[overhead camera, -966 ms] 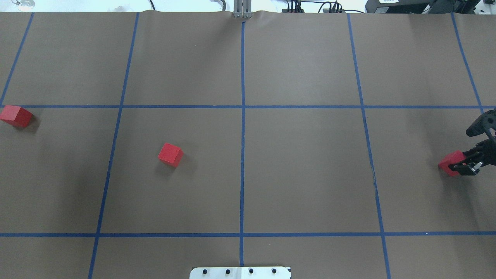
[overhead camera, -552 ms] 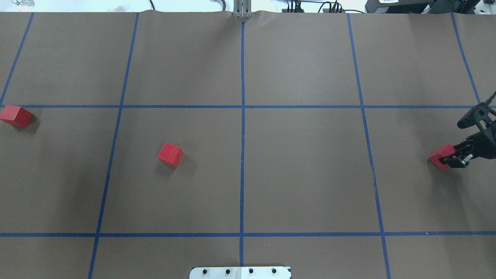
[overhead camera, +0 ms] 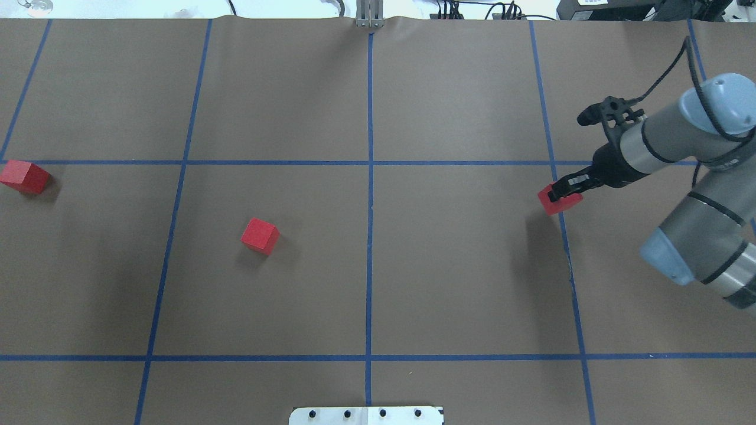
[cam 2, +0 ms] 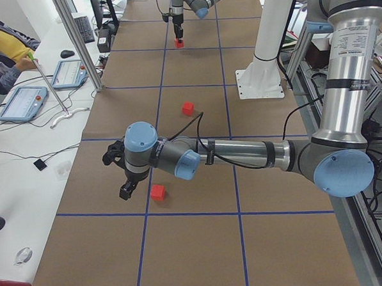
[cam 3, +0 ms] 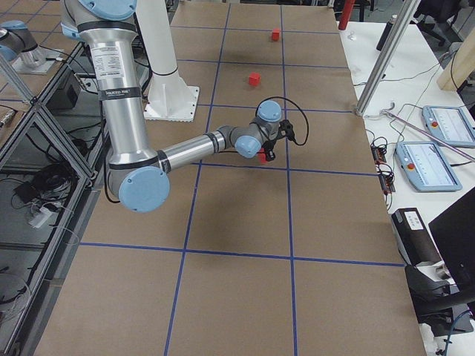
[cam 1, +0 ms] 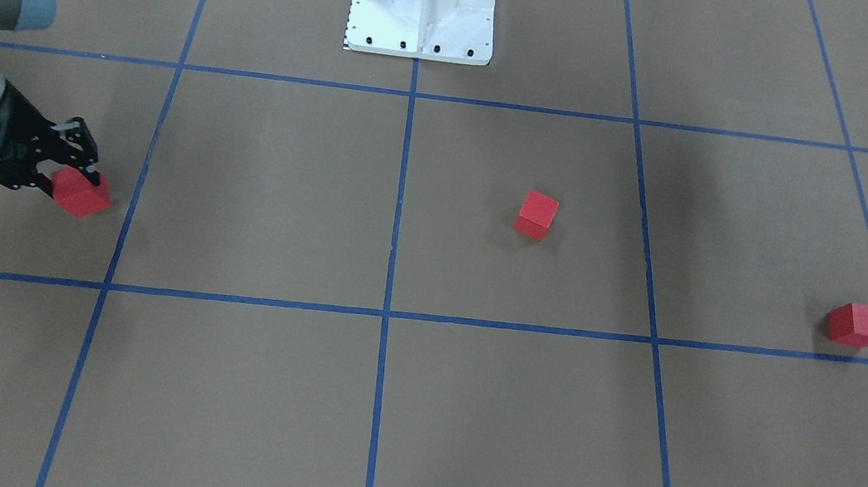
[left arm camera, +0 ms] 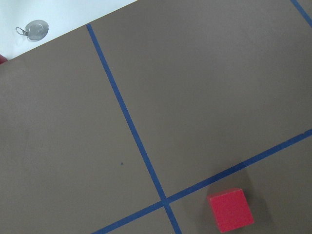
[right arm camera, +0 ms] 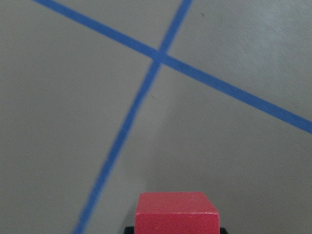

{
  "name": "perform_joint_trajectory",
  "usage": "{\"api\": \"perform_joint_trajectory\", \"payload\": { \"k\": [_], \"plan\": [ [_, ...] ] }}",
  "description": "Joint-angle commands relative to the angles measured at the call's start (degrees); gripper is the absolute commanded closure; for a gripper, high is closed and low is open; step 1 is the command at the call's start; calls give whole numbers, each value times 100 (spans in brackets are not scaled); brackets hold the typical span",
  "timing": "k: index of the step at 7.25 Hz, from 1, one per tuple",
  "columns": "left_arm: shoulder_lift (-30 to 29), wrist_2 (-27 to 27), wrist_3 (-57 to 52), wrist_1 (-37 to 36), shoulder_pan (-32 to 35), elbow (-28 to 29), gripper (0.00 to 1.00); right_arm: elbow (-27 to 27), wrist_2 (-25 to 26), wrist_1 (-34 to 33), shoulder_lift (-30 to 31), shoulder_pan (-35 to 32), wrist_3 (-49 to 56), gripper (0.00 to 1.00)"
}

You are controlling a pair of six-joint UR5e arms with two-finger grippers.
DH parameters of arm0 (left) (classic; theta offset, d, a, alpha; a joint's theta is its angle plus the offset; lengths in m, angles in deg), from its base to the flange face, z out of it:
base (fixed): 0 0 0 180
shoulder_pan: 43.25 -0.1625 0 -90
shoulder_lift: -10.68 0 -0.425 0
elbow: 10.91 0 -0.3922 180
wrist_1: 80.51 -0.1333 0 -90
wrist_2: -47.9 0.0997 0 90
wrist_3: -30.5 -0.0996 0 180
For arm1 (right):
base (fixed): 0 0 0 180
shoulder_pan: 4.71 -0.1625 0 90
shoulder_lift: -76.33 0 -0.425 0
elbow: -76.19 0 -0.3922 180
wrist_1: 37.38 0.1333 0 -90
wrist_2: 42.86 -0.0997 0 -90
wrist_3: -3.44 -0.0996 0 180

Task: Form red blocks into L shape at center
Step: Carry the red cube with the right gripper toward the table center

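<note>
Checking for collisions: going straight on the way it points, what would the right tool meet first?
Likely the brown table, near the blue tape line: the right tool, shut on a red block, angles downward; depth is unclear.

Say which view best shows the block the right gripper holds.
Exterior front-facing: the block shows almost whole in the right gripper. Overhead, it is partly covered; the right wrist view crops it; side views, tiny.

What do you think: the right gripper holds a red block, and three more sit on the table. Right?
Not quite: the overhead view shows only two more on the table, the middle block and the far-left block. The right gripper does hold a red block.
</note>
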Motion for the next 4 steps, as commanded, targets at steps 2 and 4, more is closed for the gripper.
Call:
{"api": "perform_joint_trajectory", "payload": {
  "k": [2,4],
  "plan": [
    [0,2,3,0,0,15,0,17,751,-1837,-1857,1075,-1678,100],
    [0,2,-6,0,0,50,0,253,1688,-2636,-2687,1822,-2477,100]
  ]
}}
